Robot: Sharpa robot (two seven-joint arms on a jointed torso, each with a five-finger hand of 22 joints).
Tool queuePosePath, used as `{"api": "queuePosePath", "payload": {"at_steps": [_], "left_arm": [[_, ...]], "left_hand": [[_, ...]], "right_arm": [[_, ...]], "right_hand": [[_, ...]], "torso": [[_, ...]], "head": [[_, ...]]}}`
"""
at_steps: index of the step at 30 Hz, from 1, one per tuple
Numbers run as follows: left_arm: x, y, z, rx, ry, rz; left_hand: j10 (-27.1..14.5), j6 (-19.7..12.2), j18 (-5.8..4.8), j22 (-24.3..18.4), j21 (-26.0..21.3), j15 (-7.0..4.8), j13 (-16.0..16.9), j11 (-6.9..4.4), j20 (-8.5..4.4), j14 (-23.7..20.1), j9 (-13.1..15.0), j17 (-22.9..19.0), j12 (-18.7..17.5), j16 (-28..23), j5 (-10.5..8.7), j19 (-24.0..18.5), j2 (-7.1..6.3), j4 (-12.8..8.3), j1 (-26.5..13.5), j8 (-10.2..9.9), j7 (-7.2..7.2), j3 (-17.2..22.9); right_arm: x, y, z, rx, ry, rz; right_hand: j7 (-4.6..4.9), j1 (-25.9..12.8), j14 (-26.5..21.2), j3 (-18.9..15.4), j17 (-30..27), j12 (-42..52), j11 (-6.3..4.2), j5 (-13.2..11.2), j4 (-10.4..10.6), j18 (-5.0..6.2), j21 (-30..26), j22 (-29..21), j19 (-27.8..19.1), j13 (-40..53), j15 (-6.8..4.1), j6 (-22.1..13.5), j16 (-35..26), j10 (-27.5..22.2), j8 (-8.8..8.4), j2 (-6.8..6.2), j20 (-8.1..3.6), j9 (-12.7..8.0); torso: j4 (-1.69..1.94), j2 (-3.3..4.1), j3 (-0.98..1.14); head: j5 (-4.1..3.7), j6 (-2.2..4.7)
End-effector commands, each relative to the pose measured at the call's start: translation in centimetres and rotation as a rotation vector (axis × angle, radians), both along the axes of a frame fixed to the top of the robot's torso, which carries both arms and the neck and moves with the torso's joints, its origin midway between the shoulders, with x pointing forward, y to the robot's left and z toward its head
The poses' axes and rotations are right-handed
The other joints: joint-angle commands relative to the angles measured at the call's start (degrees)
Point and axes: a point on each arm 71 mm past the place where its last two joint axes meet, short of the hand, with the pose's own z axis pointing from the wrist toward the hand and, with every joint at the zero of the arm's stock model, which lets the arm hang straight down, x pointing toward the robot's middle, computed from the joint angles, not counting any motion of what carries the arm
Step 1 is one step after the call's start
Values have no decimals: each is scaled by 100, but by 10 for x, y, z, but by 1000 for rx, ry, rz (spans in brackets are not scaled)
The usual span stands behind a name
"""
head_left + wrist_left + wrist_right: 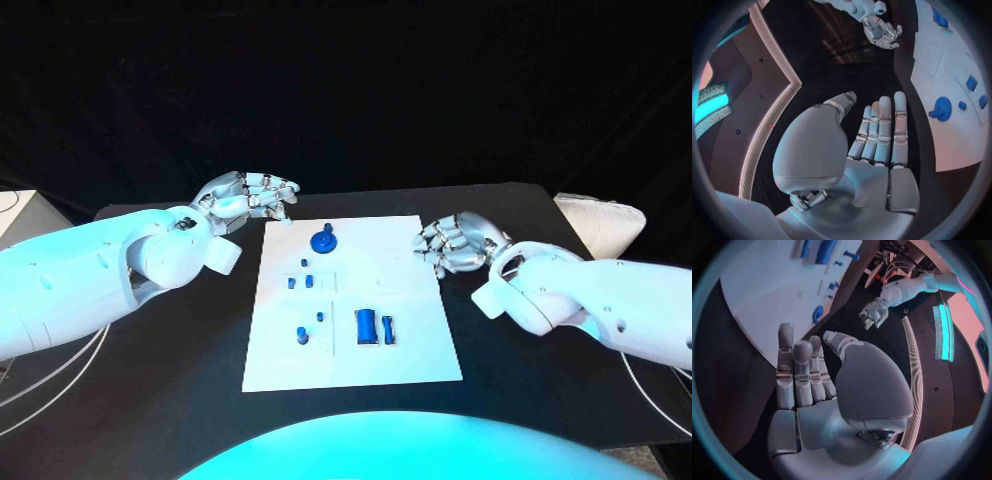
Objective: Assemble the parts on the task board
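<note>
On the white task board (411, 350) in the middle of the black tabletop (562, 390) lie the small blue parts. The round blue part (326, 240) sits at 12 o'clock. The left hand (248, 197), empty with fingers apart, is nearer, at 10 o'clock from it. The right hand (459, 243) is empty too, at 3 o'clock.

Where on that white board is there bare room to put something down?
The white task board is bare along its near edge, below the large blue rectangular block, and in its far corner next to the right hand. It is crowded down the left side, from the round blue knob to the small blue pegs.
</note>
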Motion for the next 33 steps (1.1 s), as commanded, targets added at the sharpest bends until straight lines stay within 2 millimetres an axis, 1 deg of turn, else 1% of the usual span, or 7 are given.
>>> {"api": "queuePosePath", "payload": {"at_steps": [1,14,15,16,23,24,33], "left_arm": [[8,7,3,-88,-75,121],[31,18,-11,-148,-105,308],[29,15,-14,-100,-72,233],[29,15,-14,-100,-72,233],[24,6,-13,-89,-78,263],[22,4,-13,-87,-79,270],[-2,-25,-9,-45,-100,378]], "left_hand": [[463,109,68,-369,-582,56,-450,24,108,96,-75,-480,-719,-1052,-5,-116,-50,40,58,-83,-16,195],[804,98,60,-1775,-2575,442,-579,240,566,-200,-445,-1078,-2800,-3582,-2,-458,-31,-47,-15,-667,-107,131],[-881,-4662,-969,-3304,-3662,-469,-940,-747,-1058,-4948,-1964,-2517,-3627,-5144,-1087,-4877,1172,-902,-2339,-2032,-999,-2513],[-4900,-4662,-969,-3304,-3662,-469,-940,-747,-1058,-4948,-1964,-2517,-3627,-5144,-1087,-4877,1172,-902,-2390,-2032,-999,-2513],[-4900,-4662,-969,-3304,-3662,-469,-940,-747,-1058,-4948,-1964,-2517,-3627,-5144,-1087,-4877,1172,-902,-3726,-2032,-999,-2513],[-4900,-4662,-969,-3304,-3662,-469,-940,-747,-1058,-4948,-1964,-2517,-3627,-5144,-1087,-4877,1172,-902,-7838,-2032,-999,-2513],[-4900,-4662,-969,-3304,-3662,-469,-940,-747,-1058,-4948,-1964,-2517,-3627,-5144,-1087,-4877,1172,-902,-7838,-2032,-999,-2513]], "right_arm": [[25,-5,12,271,-42,-39],[86,-17,22,389,-141,-121],[84,-19,19,291,-126,-153],[84,-19,19,292,-126,-154],[73,-4,20,359,-137,-181],[70,0,20,376,-139,-189],[34,38,31,547,-149,-286]], "right_hand": [[49,33,-244,115,-429,-467,39,-122,-56,51,-394,-390,-119,-615,58,-23,-818,-81,-45,-10,66,-55],[285,-174,-1248,321,-2196,-2379,465,-651,-256,69,-1341,-3230,-1320,-4082,669,63,-3839,133,-721,52,730,-455],[-847,-2386,-3044,-2820,-4988,-2945,-372,-1479,-876,-983,-1691,-5768,-6898,-5123,49,-5007,-4889,-1741,-2060,1268,-541,-2459],[-847,-2437,-3089,-2820,-4988,-2945,-372,-1479,-876,-983,-1691,-5768,-6898,-5123,49,-5007,-4889,-1784,-2060,1268,-541,-2459],[-847,-7663,-7276,-2820,-4988,-2945,-372,-1479,-876,-983,-1691,-5768,-6898,-5123,49,-5007,-4889,-6158,-2060,1268,-541,-2459],[-847,-7663,-7276,-2820,-4988,-2945,-372,-1479,-876,-983,-1691,-5768,-6898,-5123,49,-5007,-4889,-6158,-2060,1268,-541,-2459],[-847,-7663,-7276,-2820,-4988,-2945,-372,-1479,-876,-983,-1691,-5768,-6898,-5123,49,-5007,-4889,-6158,-2060,1268,-541,-2459]], "torso": [[-13,-114,-30],[31,-186,10],[26,-183,-4],[26,-183,-4],[35,-171,-5],[37,-168,-5],[68,-127,-9]], "head": [[-15,0],[102,250],[81,153],[81,156],[89,358],[90,409],[116,1120]]}}
